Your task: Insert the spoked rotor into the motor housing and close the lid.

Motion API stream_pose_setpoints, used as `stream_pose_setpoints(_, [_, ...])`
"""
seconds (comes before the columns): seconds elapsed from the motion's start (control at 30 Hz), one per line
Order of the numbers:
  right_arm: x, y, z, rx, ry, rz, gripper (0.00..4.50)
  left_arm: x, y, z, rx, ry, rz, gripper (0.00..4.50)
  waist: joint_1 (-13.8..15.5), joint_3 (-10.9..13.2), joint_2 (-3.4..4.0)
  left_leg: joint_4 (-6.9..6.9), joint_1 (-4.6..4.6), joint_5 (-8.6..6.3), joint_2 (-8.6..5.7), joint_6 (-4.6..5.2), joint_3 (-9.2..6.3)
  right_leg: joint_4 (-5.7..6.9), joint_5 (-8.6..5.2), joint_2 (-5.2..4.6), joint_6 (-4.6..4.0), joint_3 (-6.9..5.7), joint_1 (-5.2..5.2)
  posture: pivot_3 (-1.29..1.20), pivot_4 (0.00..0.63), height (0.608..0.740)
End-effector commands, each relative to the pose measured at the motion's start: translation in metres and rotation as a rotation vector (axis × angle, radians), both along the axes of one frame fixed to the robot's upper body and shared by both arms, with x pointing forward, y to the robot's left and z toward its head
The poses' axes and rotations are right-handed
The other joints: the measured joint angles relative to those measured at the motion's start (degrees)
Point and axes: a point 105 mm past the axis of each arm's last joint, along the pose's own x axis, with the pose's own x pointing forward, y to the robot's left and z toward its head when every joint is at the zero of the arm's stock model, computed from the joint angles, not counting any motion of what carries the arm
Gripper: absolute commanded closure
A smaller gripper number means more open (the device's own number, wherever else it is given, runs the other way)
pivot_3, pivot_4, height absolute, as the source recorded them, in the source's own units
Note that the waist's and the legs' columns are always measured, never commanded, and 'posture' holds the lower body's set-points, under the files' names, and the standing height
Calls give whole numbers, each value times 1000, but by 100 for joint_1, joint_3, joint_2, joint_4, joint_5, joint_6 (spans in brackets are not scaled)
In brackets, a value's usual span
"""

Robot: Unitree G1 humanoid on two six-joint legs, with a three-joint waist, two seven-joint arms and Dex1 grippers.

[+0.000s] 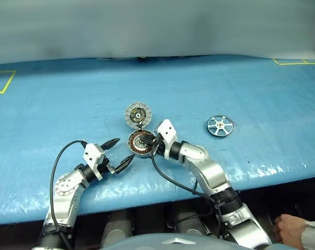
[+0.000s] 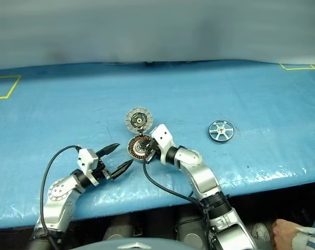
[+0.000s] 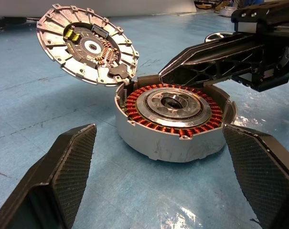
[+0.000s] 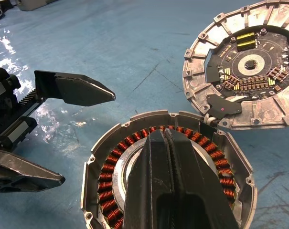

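The motor housing (image 1: 139,144) lies open on the blue table, its copper winding ring (image 3: 154,117) and silver bearing showing. Its lid (image 1: 138,114) stands swung up behind it on the hinge, inner face with a dark circuit centre (image 4: 247,67) exposed. The spoked rotor (image 1: 220,126) lies flat on the table, well to the right of the housing. My right gripper (image 4: 165,136) is shut with nothing in it, its tips over the housing's open top. My left gripper (image 1: 124,149) stands open just left of the housing, its fingers (image 3: 70,167) spread short of the housing's near wall.
The table's blue cover (image 1: 53,104) ends at a front edge (image 1: 147,200) close to my arms. Yellow tape marks lie at the far left (image 1: 3,83) and far right (image 1: 298,62). A person's hand (image 1: 290,229) rests below the table edge at the lower right.
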Motion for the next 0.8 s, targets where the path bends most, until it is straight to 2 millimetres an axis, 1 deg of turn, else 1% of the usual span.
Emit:
stream_pose_setpoints(0.03, [1, 2, 2, -3, -12, 9, 4461, 0, 1, 3, 18, -23, -2, 0, 0, 0, 0, 0, 0, 0, 0, 0, 0, 0, 0, 0, 0, 0, 0, 0, 150, 740])
stream_pose_setpoints(0.23, [2, 1, -8, -51, -3, 8, 4461, 0, 2, 3, 23, -25, 5, 0, -2, -1, -1, 0, 2, 0, 0, 0, 0, 0, 0, 0, 0, 0, 2, 0, 150, 740])
stream_pose_setpoints(0.43, [-1, 2, -12, -105, -27, 28, 4461, -1, 2, 3, 24, -25, 9, 0, -5, -2, -1, 1, 4, 0, 0, 0, 0, 0, 0, 0, 0, 0, 4, 0, 150, 740])
stream_pose_setpoints(0.63, [-1, 3, -8, -194, -97, 40, 4461, -1, 2, 2, 23, -22, 8, 0, -8, -3, -1, 1, 8, 0, 1, 0, 1, 1, -1, 0, -1, 0, 6, 0, 150, 740])
stream_pose_setpoints(0.8, [0, 4, -8, -251, -100, 45, 4461, -1, 1, 2, 21, -22, 5, 0, -6, -3, -1, 1, 7, 0, 1, 0, 0, 1, -1, 0, -1, 0, 5, 0, 150, 740])
